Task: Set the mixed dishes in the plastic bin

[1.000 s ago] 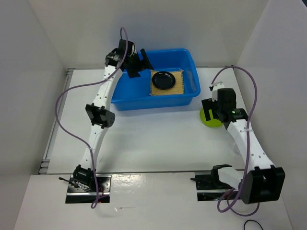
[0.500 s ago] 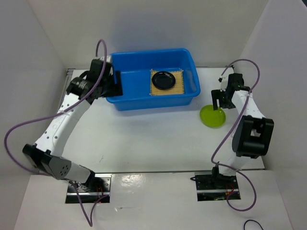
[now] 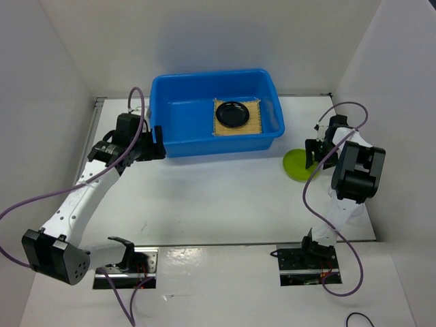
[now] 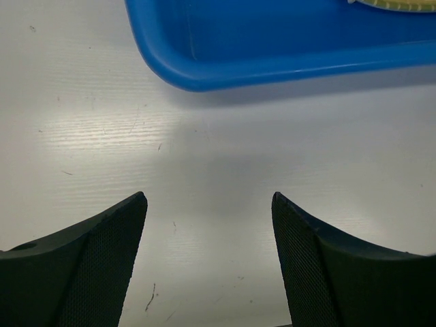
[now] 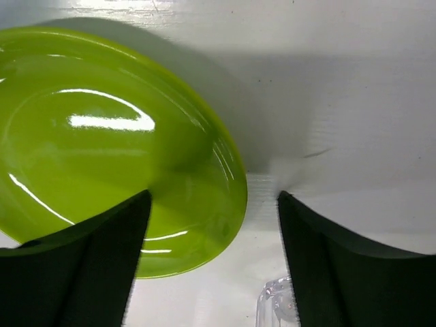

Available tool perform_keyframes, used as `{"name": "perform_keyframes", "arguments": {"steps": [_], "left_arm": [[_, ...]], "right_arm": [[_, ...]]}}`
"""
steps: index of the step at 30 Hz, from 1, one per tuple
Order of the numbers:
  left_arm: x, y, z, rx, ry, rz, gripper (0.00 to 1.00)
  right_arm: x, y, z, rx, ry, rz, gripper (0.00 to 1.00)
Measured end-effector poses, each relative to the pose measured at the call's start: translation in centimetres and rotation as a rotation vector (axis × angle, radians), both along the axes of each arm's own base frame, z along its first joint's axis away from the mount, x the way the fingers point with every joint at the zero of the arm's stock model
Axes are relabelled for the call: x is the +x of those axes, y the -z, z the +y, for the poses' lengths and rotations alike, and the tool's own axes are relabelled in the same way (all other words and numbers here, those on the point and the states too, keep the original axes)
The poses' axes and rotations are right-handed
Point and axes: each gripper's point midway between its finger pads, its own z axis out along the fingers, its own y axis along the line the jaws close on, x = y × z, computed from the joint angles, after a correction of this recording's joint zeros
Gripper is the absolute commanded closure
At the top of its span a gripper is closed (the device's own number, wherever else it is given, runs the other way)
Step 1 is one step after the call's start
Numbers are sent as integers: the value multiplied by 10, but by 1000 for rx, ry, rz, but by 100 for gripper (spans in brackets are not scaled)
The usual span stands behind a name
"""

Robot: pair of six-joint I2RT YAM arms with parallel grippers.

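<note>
Withdrawn from the blue bin's [image 3: 204, 146] far left corner since a second ago, the left gripper [image 4: 208, 196] is now held high over the white table [image 3: 225, 197], just outside the bin's near left corner. Left arm: elbow swung out to the lower left of the top view, forearm stretched up and to the right toward the bin. Left tool: fingers spread wide, nothing between them but bare tabletop; the bin's rounded corner is seen just ahead of them. Right arm: folded up far more tightly than a second ago, wrist lowered over the far right of the table, tool pointed down. Right gripper [image 5: 213, 194]: fingers spread wide and set at the right edge of the lime-green plate [image 5: 102, 150], with that edge lying in the gap between them; contact with the plate cannot be settled from the wrist view, and no grip is seen. Lime-green plate: flat on the table, to the right of the bin and outside it, its place about as before. Bamboo mat [image 3: 253, 122]: inside the bin, at its right half. Black plate [image 3: 231, 113]: resting on the mat. Clear cup [image 5: 276, 306]: partly seen at the bottom edge of the right wrist view, on the table just beside the green plate.
</note>
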Motion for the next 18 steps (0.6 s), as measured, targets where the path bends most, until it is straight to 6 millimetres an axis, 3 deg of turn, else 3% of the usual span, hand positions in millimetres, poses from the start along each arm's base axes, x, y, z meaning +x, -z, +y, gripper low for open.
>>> {"name": "perform_keyframes", "arguments": {"steps": [2, 3, 5, 6, 8, 9, 14, 18], "left_arm": [[-2, 7, 0, 2, 4, 9, 19], [-3, 9, 0, 2, 6, 13, 19], [-3, 11, 0, 2, 6, 16, 19], [-2, 11, 0, 1, 6, 14, 19], [0, 9, -1, -1, 5, 4, 19], [0, 9, -1, -2, 5, 0, 19], [2, 8, -1, -3, 4, -6, 19], [3, 8, 1, 4, -5, -9, 19]], "right_arm": [[2, 1, -1, 0, -4, -3, 38], [3, 1, -1, 4, -7, -6, 53], [7, 0, 2, 37, -9, -21, 64], [9, 0, 4, 54, -9, -30, 78], [12, -1, 7, 89, -6, -48, 88], [14, -3, 9, 103, -3, -56, 98], [18, -8, 13, 138, -5, -68, 100], [14, -18, 4, 107, 12, -53, 100]]}}
